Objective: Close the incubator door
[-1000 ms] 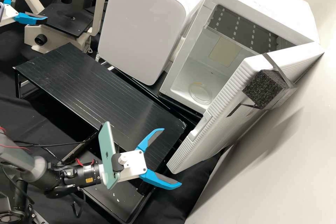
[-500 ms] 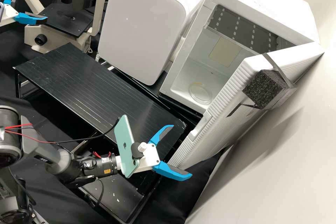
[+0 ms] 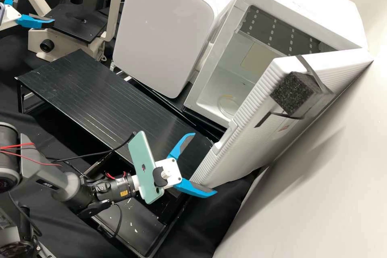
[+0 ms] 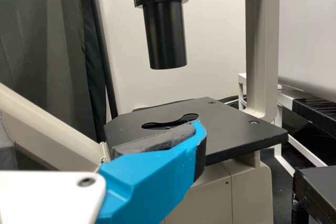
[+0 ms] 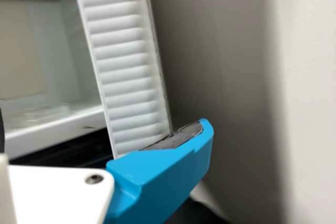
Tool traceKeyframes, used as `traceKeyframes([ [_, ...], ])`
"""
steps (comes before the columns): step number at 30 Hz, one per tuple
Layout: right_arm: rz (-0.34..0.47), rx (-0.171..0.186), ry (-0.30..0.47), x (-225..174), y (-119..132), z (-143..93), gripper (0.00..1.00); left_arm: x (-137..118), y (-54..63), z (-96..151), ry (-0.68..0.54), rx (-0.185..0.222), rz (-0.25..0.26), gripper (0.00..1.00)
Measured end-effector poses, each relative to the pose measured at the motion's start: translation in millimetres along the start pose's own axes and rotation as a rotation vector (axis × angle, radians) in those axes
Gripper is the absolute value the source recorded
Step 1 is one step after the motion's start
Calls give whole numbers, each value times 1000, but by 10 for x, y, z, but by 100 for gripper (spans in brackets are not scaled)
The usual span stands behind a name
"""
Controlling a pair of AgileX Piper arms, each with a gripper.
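The white incubator (image 3: pixel 306 4) stands at the back right of the high view, its door (image 3: pixel 258 145) partly open and a black foam block (image 3: pixel 294 92) strapped to the outer face. Close to the door's lower free corner is my right gripper (image 3: pixel 204 164), fingers spread and holding nothing; one finger lies at the outer side of that corner. In the right wrist view, the ribbed door edge (image 5: pixel 126 66) rises between the fingers of the right gripper (image 5: pixel 102 135). My left gripper (image 3: pixel 36 7) is open at the upper left; the left wrist view has the left gripper (image 4: pixel 100 140) before the microscope stage.
A beige microscope (image 3: pixel 72 24) stands at the back left. Beside the incubator is another white, rounded appliance (image 3: pixel 165 32). A low black table (image 3: pixel 109 96) spans the middle, and a pale wall (image 3: pixel 322 185) runs close along the door's outer side.
My right gripper moved right toward the door's corner, then slightly back and up in the high view. The door has swung a little toward the incubator. The left gripper has stayed put.
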Motion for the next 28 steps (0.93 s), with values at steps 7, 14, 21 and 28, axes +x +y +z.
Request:
traceKeyframes([
  [7,-182,102,104,-90,-224,-256,100,0,0,0,0,0,0,100],
  [14,-333,66,300,-194,-435,-549,100,0,0,0,0,0,0,100],
  [21,-245,8,269,-360,-510,-574,100,0,0,0,0,0,0,100],
  [28,-302,31,268,-522,-609,-561,100,0,0,0,0,0,0,100],
])
